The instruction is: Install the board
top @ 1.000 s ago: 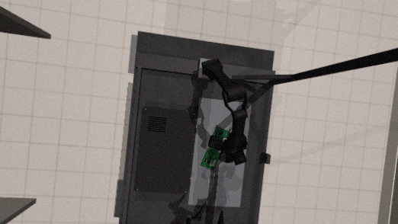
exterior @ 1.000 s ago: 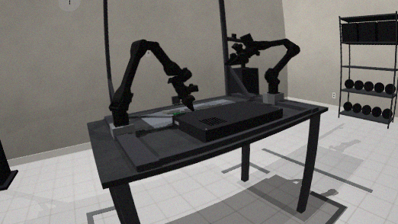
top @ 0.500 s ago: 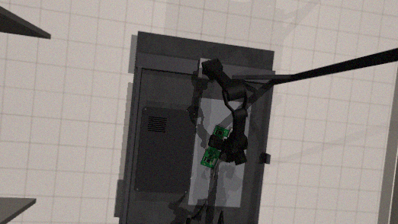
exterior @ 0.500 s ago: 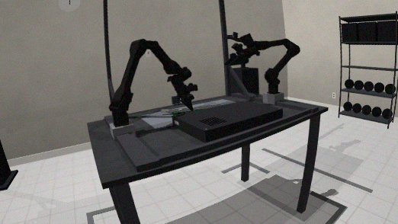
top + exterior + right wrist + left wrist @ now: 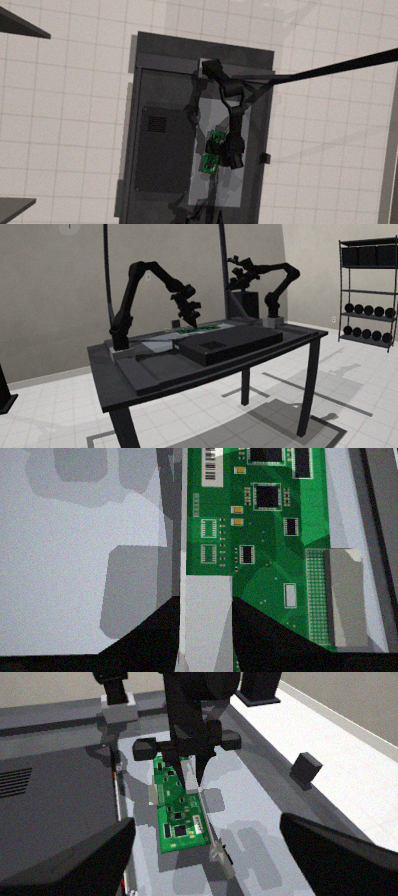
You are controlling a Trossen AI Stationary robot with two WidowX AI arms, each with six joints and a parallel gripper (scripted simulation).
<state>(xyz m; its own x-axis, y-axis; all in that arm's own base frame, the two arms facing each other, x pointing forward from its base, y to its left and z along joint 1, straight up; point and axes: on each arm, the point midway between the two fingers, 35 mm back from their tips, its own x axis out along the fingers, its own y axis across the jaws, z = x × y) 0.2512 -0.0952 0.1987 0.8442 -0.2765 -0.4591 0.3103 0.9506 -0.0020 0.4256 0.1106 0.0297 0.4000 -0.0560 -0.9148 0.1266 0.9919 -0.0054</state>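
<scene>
1. Green rectangular circuit board [image 5: 209, 164] [image 5: 210, 327] [image 5: 175, 817] [image 5: 265, 538]: outside the enclosure, component side up, over the pale sheet. Can't tell if it touches the sheet.
2. Pale narrow panel [image 5: 206, 814] [image 5: 183, 563] along one long edge; beige block connector [image 5: 152, 794] [image 5: 346, 598] on the opposite edge.
3. Grey lever [image 5: 224, 859] at the panel's near end; exact angle unclear. Other lever hidden.
4. Right pincer [image 5: 219, 146] [image 5: 196, 326] [image 5: 191, 788] [image 5: 206, 598]: pointing down, clamped on the board at its panel edge, one finger outside the panel, the other against the inner side of a flat light-grey piece [image 5: 190, 776] [image 5: 207, 613].
5. Left pincer [image 5: 210, 217] [image 5: 227, 288] [image 5: 208, 818]: fingers wide apart, nothing between them, raised above the surface.
6. Black flat box enclosure [image 5: 164, 152] [image 5: 236, 342] [image 5: 55, 802] with slatted vent: lies beside the board; some red bits along the side facing it. Feet not visible.
7. Pale blue-grey sheet [image 5: 232, 190] [image 5: 156, 347] [image 5: 260, 817] [image 5: 75, 573]: beside the enclosure, under the work area, shadows across it.
8. Dark grey surface [image 5: 206, 42] [image 5: 99, 376] [image 5: 30, 722]: carries both arms and the enclosure; small dark block [image 5: 264, 158] [image 5: 175, 324] [image 5: 306, 768] near its long edge.
9. Room: light tiled floor [image 5: 76, 114] [image 5: 57, 403], grey-beige wall [image 5: 183, 251], black shelf rack [image 5: 340, 292] with dark boxes above round black items.
</scene>
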